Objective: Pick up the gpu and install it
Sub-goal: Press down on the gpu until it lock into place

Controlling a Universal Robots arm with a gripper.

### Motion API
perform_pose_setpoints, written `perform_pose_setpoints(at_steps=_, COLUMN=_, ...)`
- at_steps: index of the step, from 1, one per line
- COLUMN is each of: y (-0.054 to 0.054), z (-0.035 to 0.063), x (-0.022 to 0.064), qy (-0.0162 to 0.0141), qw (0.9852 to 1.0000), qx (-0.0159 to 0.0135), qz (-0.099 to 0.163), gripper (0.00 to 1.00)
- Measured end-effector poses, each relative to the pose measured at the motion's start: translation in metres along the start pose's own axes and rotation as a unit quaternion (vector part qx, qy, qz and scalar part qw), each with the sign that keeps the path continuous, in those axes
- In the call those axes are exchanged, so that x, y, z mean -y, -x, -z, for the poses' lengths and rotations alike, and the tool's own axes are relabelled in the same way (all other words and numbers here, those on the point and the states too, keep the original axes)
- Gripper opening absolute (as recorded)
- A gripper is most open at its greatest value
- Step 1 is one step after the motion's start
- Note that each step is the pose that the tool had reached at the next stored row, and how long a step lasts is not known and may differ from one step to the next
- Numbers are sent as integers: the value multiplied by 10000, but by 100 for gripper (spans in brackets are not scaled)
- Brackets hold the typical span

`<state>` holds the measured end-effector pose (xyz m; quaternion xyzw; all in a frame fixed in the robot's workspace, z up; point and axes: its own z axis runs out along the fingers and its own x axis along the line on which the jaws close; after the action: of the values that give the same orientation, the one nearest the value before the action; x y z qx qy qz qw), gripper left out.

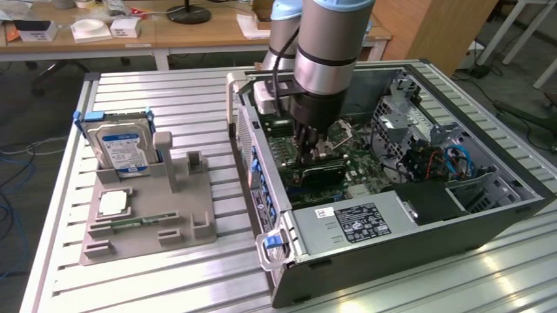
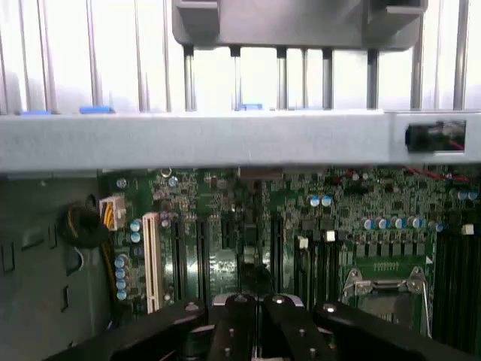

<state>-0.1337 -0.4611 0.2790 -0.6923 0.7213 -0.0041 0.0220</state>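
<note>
Exterior view: the gpu (image 1: 317, 175) looks like a dark block with a green board edge, partly hidden, directly under the claw (image 1: 306, 153). It sits inside the open computer case (image 1: 418, 222), over the motherboard (image 1: 357, 163) and toward the case's left wall. The claw reaches down into the case with its fingers pressed together. It is at or just above the card, and whether it pinches the card cannot be told. Wrist view: the claw (image 2: 259, 308) has its fingertips closed, with the motherboard (image 2: 248, 226) slots beyond. On the tabletop (image 1: 174, 280), left of the case, a grey holder (image 1: 148, 222) carries a hard drive (image 1: 122, 147).
</note>
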Motion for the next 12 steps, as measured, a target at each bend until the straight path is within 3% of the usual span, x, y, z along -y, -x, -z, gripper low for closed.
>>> perform_pose_setpoints(at_steps=2, y=-3, z=-4, x=-78, qy=-1, qw=10000, qx=1, qz=0, gripper=10)
perform_pose_setpoints(at_steps=5, y=-4, z=-3, x=-94, qy=0, qw=10000, qx=0, qz=0, gripper=10)
perform_pose_setpoints(at_steps=12, y=35, z=-1, x=-96, qy=191, qw=9998, qx=-11, qz=-5, gripper=10)
